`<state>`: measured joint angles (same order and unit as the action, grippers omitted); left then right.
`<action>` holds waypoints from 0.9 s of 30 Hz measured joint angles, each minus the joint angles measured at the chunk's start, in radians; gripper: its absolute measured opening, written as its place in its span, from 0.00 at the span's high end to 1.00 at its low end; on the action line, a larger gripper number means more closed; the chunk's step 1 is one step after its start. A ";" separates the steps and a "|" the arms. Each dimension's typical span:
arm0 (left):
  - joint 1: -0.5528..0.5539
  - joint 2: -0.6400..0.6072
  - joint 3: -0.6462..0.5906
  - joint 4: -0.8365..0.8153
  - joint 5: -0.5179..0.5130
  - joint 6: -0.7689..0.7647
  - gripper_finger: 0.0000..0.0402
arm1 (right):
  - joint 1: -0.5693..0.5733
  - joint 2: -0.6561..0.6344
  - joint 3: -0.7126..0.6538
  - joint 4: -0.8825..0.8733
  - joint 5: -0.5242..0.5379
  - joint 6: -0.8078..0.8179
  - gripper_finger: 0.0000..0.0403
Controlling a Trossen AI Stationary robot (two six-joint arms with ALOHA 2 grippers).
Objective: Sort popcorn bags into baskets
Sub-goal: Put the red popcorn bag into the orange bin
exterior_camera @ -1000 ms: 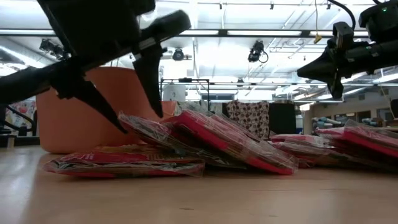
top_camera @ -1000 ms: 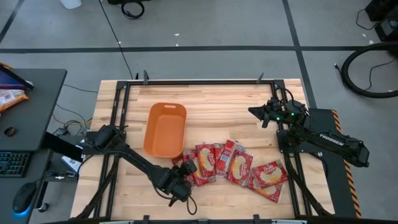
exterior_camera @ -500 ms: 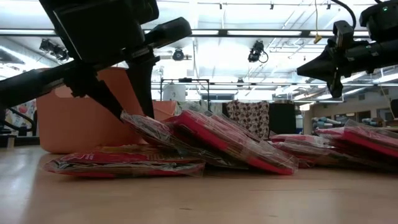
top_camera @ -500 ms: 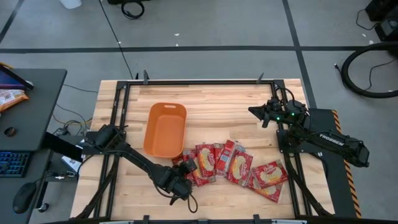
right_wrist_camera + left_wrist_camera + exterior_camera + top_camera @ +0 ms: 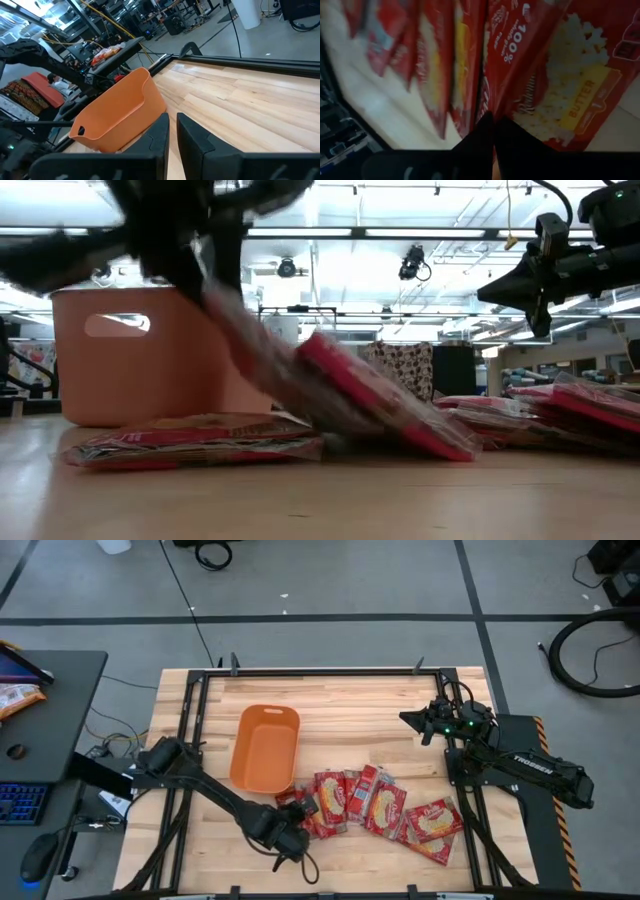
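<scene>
On the wooden worktop [image 5: 350, 720] sits the orange tub [image 5: 266, 748], with the popcorn bags [image 5: 375, 806] spread just beside its near right corner. At the left end of that spread, the left end effector [image 5: 298, 821] is pressed together, pinching the edge of one bag [image 5: 560, 95]. Well apart, the right end effector [image 5: 405, 718] hangs above bare wood, its fingers nearly together, holding nothing.

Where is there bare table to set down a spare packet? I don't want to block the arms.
Bare wood lies between the orange tub and the right gripper, and along the far edge. The near middle is crowded with popcorn bags and the left gripper.
</scene>
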<state>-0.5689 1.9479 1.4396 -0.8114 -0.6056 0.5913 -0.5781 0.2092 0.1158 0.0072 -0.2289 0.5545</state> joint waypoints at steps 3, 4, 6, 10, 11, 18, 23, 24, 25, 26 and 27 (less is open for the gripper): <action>0.006 -0.030 0.029 -0.002 0.002 0.004 0.98 | 0.000 0.000 0.000 0.001 0.000 0.000 0.90; 0.009 -0.040 0.041 -0.004 0.002 0.004 0.98 | 0.000 0.000 0.000 0.001 0.000 0.000 0.90; 0.010 -0.062 0.058 -0.001 0.000 0.008 0.98 | 0.000 0.000 0.000 0.004 0.000 0.000 0.90; 0.012 -0.108 0.069 0.005 -0.030 0.039 0.98 | 0.000 0.000 0.000 0.007 0.000 0.000 0.90; 0.011 -0.119 0.069 0.000 -0.042 0.045 0.98 | 0.000 0.000 0.000 0.007 0.000 0.000 0.90; 0.016 -0.192 0.069 -0.073 -0.138 0.062 0.98 | 0.000 0.000 0.000 0.009 0.000 0.000 0.90; 0.040 -0.248 0.069 -0.201 -0.177 0.032 0.98 | 0.000 0.000 0.000 0.016 0.000 0.000 0.90; 0.051 -0.261 0.068 -0.235 -0.170 0.001 0.98 | 0.000 0.000 0.000 0.018 0.000 0.000 0.90; 0.066 -0.276 0.067 -0.266 -0.160 -0.033 0.98 | 0.000 0.000 0.000 0.019 0.000 0.000 0.90; 0.080 -0.294 0.067 -0.290 -0.148 -0.069 0.99 | 0.000 0.000 0.000 0.018 0.000 0.000 0.90; 0.090 -0.312 0.065 -0.312 -0.145 -0.104 0.99 | 0.000 0.000 0.000 0.019 0.000 0.000 0.90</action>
<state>-0.4791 1.6358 1.5047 -1.1233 -0.7503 0.4876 -0.5781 0.2091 0.1158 0.0260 -0.2291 0.5545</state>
